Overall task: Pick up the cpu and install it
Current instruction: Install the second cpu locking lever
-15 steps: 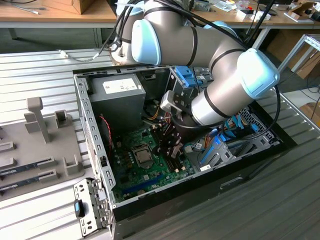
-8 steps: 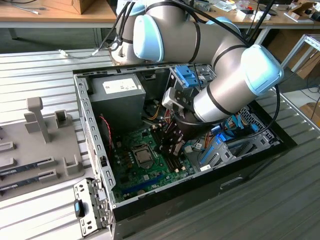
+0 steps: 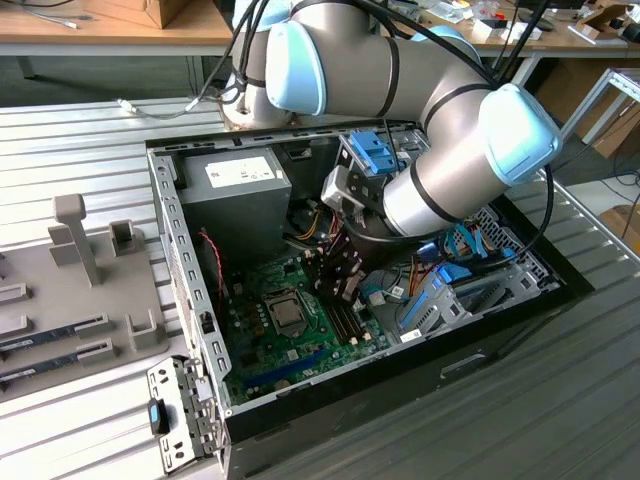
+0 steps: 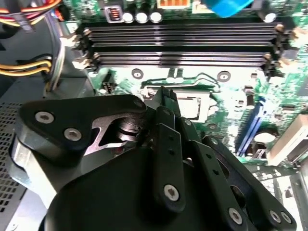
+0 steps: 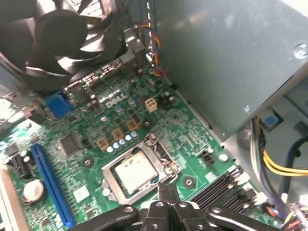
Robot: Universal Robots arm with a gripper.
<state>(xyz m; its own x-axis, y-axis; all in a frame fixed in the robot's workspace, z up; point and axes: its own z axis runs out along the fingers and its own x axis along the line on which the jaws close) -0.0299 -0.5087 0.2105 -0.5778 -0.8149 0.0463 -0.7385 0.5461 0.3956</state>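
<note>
Silver cpu (image 5: 134,173), one, seated in socket; gripper (image 5: 168,190) closed above.

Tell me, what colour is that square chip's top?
Silver-grey; the cpu shows best in the first wrist view.

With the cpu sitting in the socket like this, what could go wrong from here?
1. The hand hangs close beside the cpu, which lies in the socket frame. Any sideways drift might nudge the chip or scrape the frame.
2. The memory slots run right next to the socket, so the linkage could catch on them.
3. Yellow cables hang near the arm's path and might snag.
</note>
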